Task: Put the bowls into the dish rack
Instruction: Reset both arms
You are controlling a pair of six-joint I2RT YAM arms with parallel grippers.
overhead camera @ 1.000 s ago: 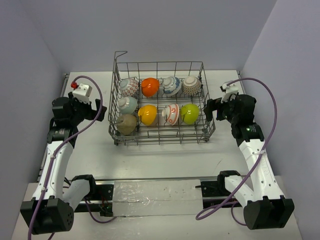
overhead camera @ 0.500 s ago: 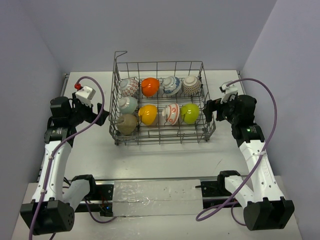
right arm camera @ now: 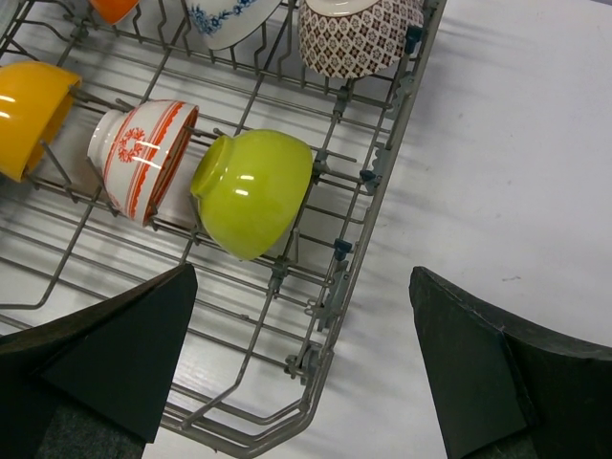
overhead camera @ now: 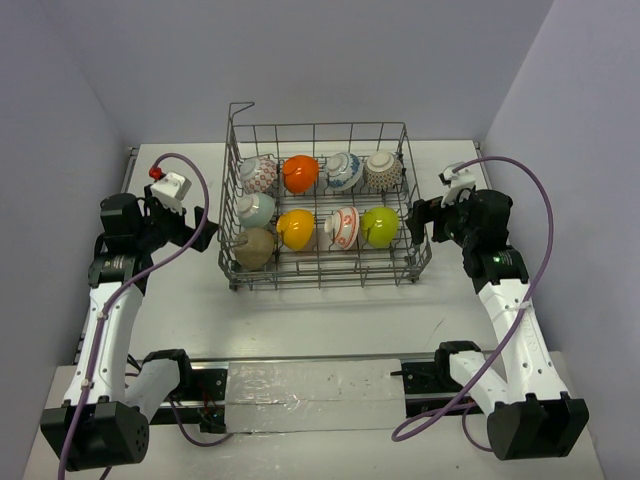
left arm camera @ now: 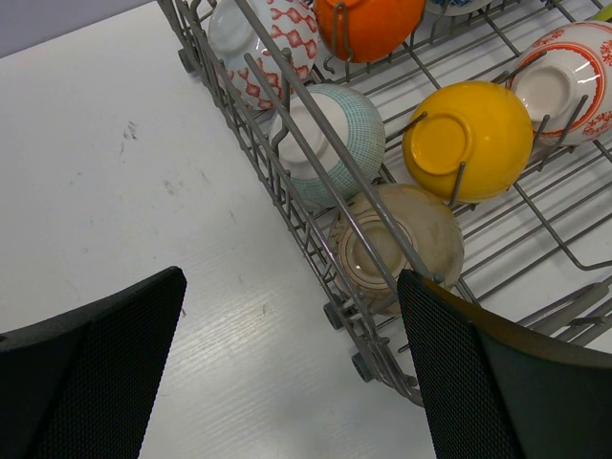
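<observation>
9 small round bowls [overhead camera: 300,173] tipped on edge betw. tines of grey wire dish rack [overhead camera: 318,126], 2 rows of 4 plus 1 in front at left end, so they stay put | L gripper [left arm camera: 292,275] wide open, empty, outside rack's left wall | R gripper [right arm camera: 301,271] same, right wall | load looks done

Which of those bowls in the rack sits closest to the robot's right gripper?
The lime green bowl, at the near row's right end beside the right gripper; all others sit farther left or back.
</observation>
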